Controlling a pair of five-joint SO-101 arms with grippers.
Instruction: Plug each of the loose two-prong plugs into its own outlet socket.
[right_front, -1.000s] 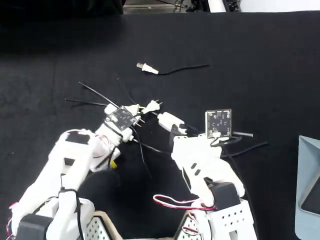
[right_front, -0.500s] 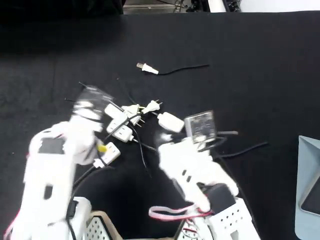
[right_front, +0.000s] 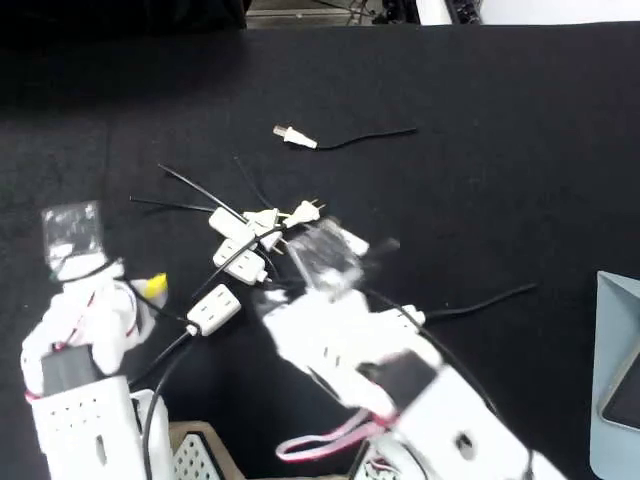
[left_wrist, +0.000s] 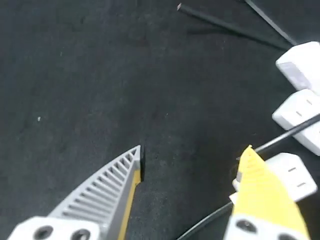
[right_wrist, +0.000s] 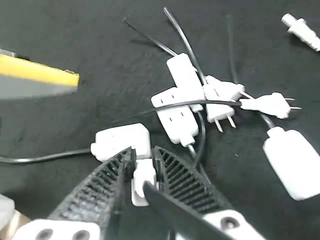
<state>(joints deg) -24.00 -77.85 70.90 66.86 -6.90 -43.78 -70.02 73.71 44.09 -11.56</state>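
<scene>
Mostly the black table (right_front: 520, 200) runs wide to the upper and right edges, with four outlet sockets (right_wrist: 172, 116) and two plugs (right_wrist: 220, 102) bunched centre-left, a third plug (right_front: 293, 135) alone above, the right gripper (right_wrist: 143, 150) pinching a small white piece (right_wrist: 141, 175) beside them, and the left gripper (left_wrist: 194, 150) spread wide, holding nothing, at lower left.

Robotics lab bench, no question. Black cloth (right_front: 520, 180) lies flat over the whole table, and two white plastic arms work on it, the left arm (right_front: 80, 320) and the right arm (right_front: 340, 335), with dark motor blocks at their joints. Perforated mounting plates (right_front: 195, 460) sit under them at the near edge, and a red-and-white wire loop (right_front: 320, 440) hangs out in the open. The socket blocks (right_front: 215, 308) and plugs (right_front: 295, 136) trail short black cords (right_front: 190, 186) whose ends lie loose on the cloth. A grey bin (right_front: 615, 370) waits at the table's edge, with dark clutter (right_front: 400, 10), cables by the look of it, behind.
</scene>
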